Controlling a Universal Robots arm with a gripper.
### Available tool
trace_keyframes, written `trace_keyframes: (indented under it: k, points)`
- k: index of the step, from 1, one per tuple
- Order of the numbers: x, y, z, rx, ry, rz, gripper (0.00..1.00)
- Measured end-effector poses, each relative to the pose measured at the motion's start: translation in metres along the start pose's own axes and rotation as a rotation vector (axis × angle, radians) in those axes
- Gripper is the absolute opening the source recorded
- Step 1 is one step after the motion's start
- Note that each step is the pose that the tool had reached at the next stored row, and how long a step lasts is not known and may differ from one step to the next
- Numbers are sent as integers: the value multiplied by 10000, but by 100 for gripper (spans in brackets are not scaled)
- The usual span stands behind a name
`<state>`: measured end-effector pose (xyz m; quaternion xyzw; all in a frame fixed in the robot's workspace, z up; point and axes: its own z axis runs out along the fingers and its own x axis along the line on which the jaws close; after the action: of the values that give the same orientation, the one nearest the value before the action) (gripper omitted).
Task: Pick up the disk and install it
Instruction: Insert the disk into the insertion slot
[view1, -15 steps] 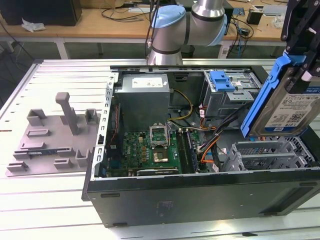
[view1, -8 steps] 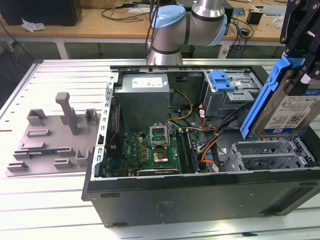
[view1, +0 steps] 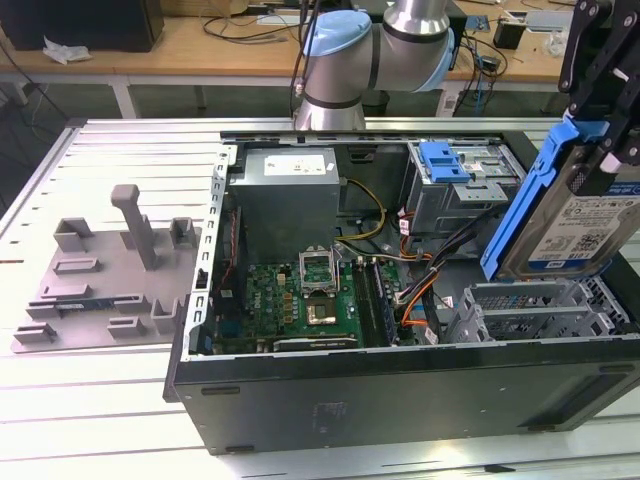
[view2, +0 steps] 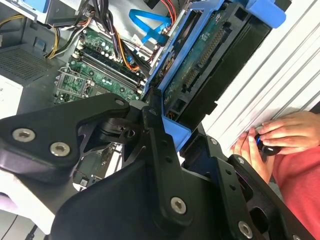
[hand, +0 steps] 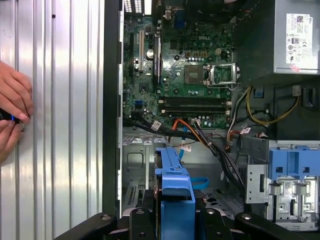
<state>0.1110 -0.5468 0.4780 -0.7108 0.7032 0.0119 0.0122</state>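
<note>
The disk (view1: 585, 215), a silver drive with a white-and-blue label in a blue plastic bracket, hangs tilted above the open computer case (view1: 400, 390) at the exterior view's right. My black gripper (view1: 606, 150) comes down from above and is shut on the disk's upper part. In the second wrist view the disk (view2: 200, 75) shows its circuit-board side, clamped by my gripper (view2: 172, 127) with the motherboard behind it. In the first wrist view the disk (hand: 174, 192) appears edge-on, held in my gripper (hand: 175, 222).
A metal drive cage with a blue tray (view1: 455, 165) sits at the case's far right corner. Motherboard (view1: 300, 295), power supply (view1: 285, 185) and loose cables (view1: 420, 270) fill the case. A grey fixture (view1: 110, 270) lies at the exterior view's left. A person's hands (hand: 12, 115) rest beside the case.
</note>
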Motion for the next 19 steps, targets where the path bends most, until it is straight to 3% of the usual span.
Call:
trace_keyframes:
  k: [19]
  points:
    - [26,-10,117,-2,0,-57,37]
